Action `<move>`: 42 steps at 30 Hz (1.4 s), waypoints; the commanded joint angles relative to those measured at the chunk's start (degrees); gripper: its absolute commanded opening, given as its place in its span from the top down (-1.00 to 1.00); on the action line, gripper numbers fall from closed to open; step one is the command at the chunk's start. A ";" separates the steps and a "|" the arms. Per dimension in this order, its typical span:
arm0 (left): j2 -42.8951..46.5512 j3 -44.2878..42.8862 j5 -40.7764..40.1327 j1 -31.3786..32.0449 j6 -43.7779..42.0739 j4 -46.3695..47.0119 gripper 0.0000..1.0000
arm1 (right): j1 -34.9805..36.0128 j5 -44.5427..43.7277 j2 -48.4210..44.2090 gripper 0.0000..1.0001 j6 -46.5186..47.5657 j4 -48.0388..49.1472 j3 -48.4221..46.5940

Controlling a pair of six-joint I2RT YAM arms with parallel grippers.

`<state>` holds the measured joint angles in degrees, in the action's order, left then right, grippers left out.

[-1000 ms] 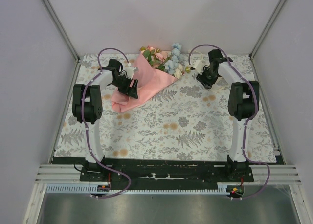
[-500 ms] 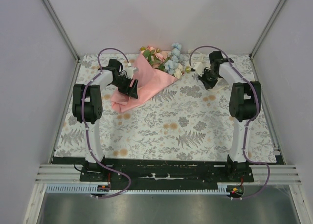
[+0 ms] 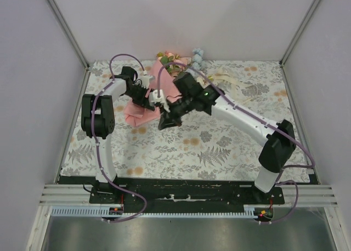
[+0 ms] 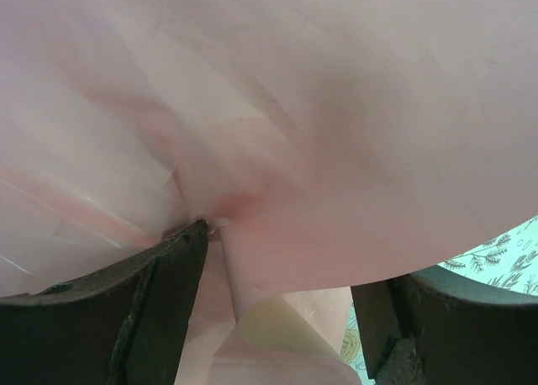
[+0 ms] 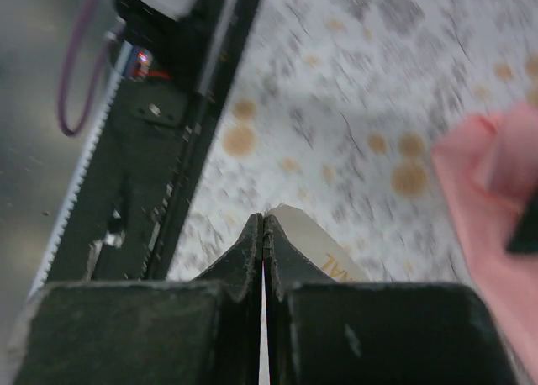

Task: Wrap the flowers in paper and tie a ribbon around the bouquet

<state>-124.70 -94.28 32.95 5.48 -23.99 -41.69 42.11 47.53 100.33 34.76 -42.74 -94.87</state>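
The bouquet lies at the back left. Its flowers [image 3: 171, 58] stick out of the far end of a salmon-pink paper [image 3: 134, 113] cone. My left gripper [image 3: 147, 100] is open around the cone's narrow part. In the left wrist view the paper [image 4: 336, 108] fills the frame, with a rolled fold and a cream strip [image 4: 286, 330] between the fingers [image 4: 160, 292] of that gripper [image 4: 282, 259]. My right gripper [image 3: 163, 124] hangs just in front of the cone, shut [image 5: 264, 221] on a cream ribbon [image 5: 315, 242] end with printed letters. More ribbon [image 3: 233, 81] lies at the back right.
A floral tablecloth [image 3: 208, 147] covers the table. The black base rail [image 5: 160, 150] with a purple cable runs along the near edge. Grey walls and metal posts [image 3: 66, 26] enclose the back and sides. The right arm [image 3: 241, 111] stretches diagonally across the middle.
The right arm has swung from the ribbon at the back right across to the left, and now sits in front of the paper cone. The left arm has not moved.
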 commanded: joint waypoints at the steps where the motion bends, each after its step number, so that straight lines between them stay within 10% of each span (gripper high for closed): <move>1: -4.14 0.50 -5.27 -0.82 -3.17 0.82 -0.53 | 9.81 7.84 -0.32 1.00 -9.01 19.94 -4.69; 4: -4.14 0.50 -5.35 -0.73 -3.35 0.65 -0.53 | 12.56 6.27 2.93 0.93 -6.56 20.08 -9.79; 7: -4.23 0.15 -5.09 -0.73 -3.70 0.65 -0.53 | 8.71 3.19 2.07 -0.13 -6.46 17.96 -7.37; 10: -4.41 -0.38 -4.91 -0.73 -3.70 0.47 -0.53 | 1.51 1.61 -1.10 -0.46 -8.57 16.74 -1.38; 17: -3.18 0.06 -5.70 -0.55 -3.61 0.73 -0.60 | -13.97 -8.22 7.67 -0.22 0.83 -1.63 -3.91; 42: 13.08 17.55 -32.69 13.77 -1.15 21.91 -0.86 | -27.60 -6.92 17.97 -0.15 -20.17 -1.29 -4.18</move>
<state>-113.78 -78.48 7.22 16.80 -26.76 -26.96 14.72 38.92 118.10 17.72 -44.49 -97.19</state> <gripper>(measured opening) 0.926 0.581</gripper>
